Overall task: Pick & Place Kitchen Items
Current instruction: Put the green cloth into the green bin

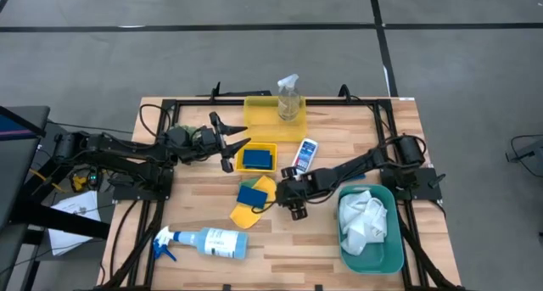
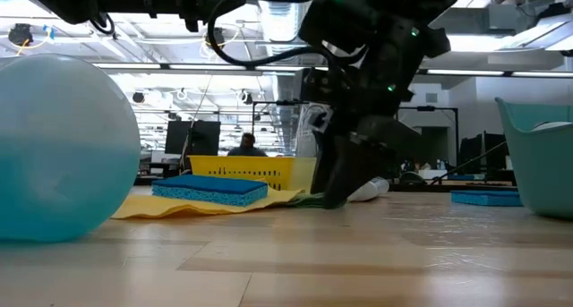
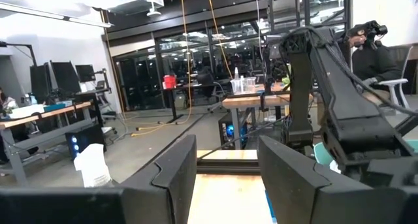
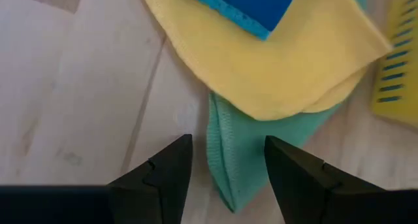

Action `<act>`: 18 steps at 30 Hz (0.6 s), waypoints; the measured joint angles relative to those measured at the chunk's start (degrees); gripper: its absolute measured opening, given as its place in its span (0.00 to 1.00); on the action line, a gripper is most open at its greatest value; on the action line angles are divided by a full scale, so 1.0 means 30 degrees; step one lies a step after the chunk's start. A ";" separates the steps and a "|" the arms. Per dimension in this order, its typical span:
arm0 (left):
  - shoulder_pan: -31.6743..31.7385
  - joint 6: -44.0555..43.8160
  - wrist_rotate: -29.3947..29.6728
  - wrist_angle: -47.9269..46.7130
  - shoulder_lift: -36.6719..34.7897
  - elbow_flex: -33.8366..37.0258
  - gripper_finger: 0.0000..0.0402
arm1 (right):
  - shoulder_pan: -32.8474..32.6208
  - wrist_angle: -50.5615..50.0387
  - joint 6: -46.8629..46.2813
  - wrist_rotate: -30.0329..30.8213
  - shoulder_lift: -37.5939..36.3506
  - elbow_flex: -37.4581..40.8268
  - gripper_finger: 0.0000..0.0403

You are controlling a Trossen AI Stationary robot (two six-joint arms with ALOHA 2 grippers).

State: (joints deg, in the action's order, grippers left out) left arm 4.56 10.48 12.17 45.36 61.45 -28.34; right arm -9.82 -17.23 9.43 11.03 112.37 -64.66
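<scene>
Right gripper (image 4: 225, 168) jaws apart over green cloth (image 4: 261, 149) edge, left gripper (image 1: 229, 144) jaws apart, bare wood beside.

We can read no text, brand, number or sign anywhere in these views. The small white bottle (image 1: 305, 153), at about 12 o'clock from table centre, carries a printed label, and the blue-white spray bottle (image 1: 206, 242) at about 7 o'clock has a white label patch, but we cannot make out a letter on either.
</scene>
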 joint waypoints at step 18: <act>0.0000 0.0000 -0.0001 -0.0050 0.0000 0.0000 0.40 | 0.0256 -0.0264 -0.0292 -0.0741 -0.0479 0.0098 0.28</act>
State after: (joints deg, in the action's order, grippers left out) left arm 4.56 10.48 12.16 45.21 61.45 -28.34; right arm -9.05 -18.02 8.56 8.81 110.93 -64.37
